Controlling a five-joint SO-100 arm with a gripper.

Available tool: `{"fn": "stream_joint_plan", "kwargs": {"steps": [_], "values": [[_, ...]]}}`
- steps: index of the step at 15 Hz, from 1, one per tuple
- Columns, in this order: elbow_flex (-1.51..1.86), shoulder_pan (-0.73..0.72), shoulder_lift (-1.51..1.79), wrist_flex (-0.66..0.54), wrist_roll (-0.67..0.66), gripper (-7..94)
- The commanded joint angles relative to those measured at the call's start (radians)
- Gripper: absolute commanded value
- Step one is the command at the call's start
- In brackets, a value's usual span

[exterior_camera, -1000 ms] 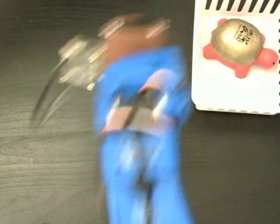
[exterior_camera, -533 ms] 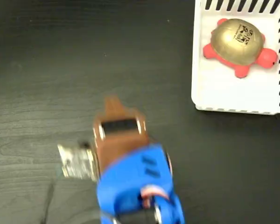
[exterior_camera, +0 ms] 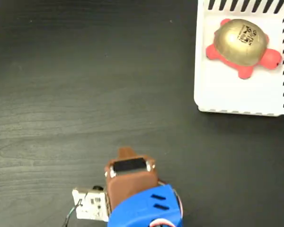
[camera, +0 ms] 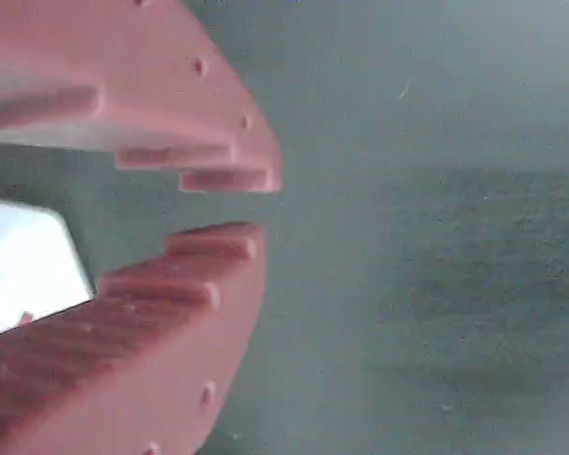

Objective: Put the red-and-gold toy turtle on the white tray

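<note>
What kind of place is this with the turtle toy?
Probably a tabletop set up for robot practice, not a playroom. A dark wood-grain table holds only a striped white tray with the turtle on it, and a blue robot arm.

Blue arm [exterior_camera: 146,208], ridged brown end effector [camera: 237,204]

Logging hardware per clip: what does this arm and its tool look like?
The arm has a bright blue shell with two dark slots. The tool is reddish-brown plastic with stepped, ridged inner fingers and small holes. A whitish circuit board with thin wires sits at its side.
</note>
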Motion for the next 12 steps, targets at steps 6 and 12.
{"fn": "stream_joint_plan", "kwargs": {"steps": [6,12], "values": [[0.003,-0.002,0.046,0.017,0.023,0],[0.003,-0.002,0.046,0.017,0.023,0]]}}
